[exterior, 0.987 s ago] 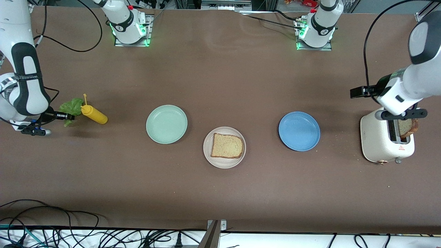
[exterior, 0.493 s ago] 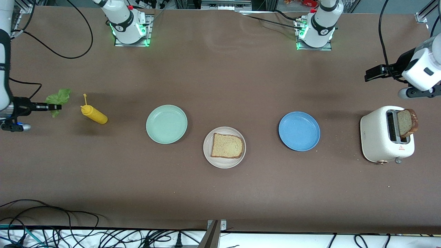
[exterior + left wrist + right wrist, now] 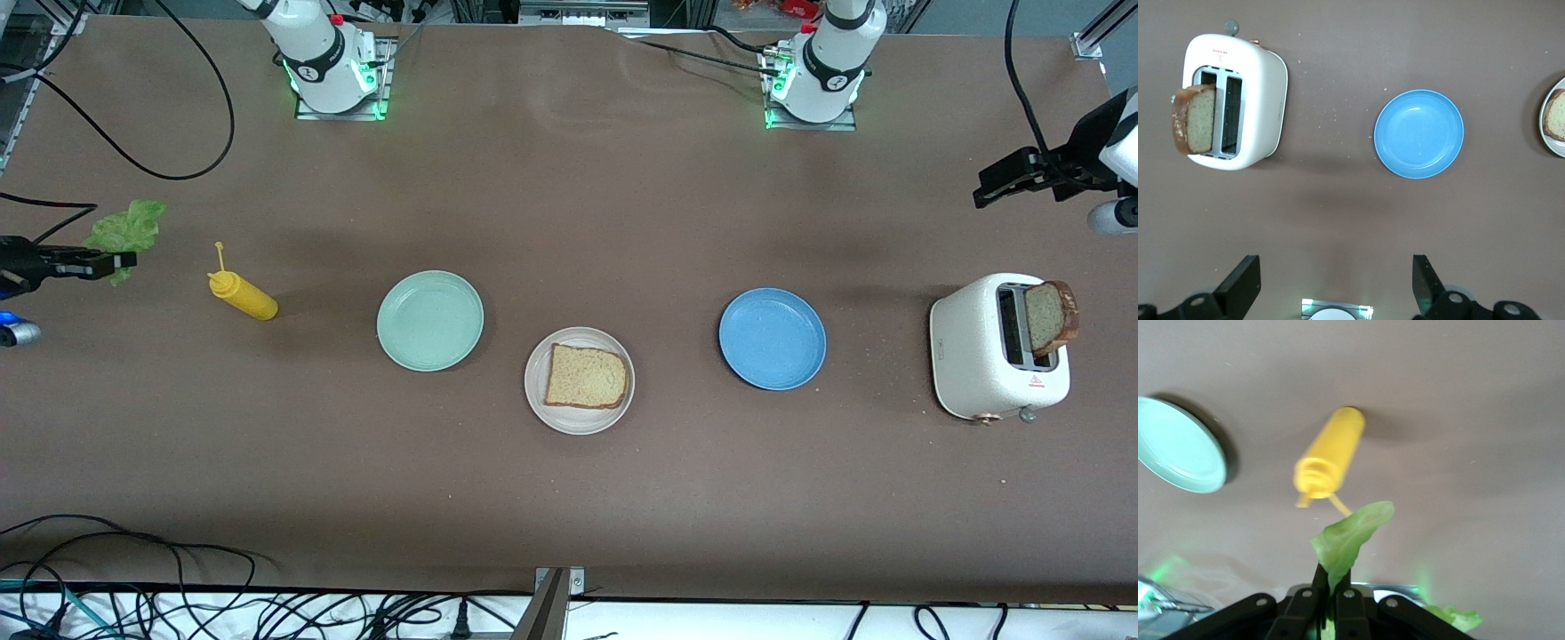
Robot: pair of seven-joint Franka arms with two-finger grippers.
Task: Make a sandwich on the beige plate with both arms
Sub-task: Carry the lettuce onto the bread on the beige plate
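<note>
At your right arm's table end, right gripper (image 3: 111,260) pinching the lettuce leaf (image 3: 127,228), leaf tip toward yellow mustard bottle (image 3: 242,296), left gripper (image 3: 1335,283) spread wide, mostly cut off, bread slice (image 3: 585,377) flat on beige plate (image 3: 579,420).

- The right gripper (image 3: 124,260), pinched shut on the lettuce leaf (image 3: 124,228), rose from beside the yellow mustard bottle (image 3: 242,297) and drew off toward the right arm's end of the table.
- The left gripper (image 3: 1337,283), fingers wide apart, lifted away from the toaster (image 3: 980,352), leaving the bread slice (image 3: 1049,316) standing uncovered in its slot.
</note>
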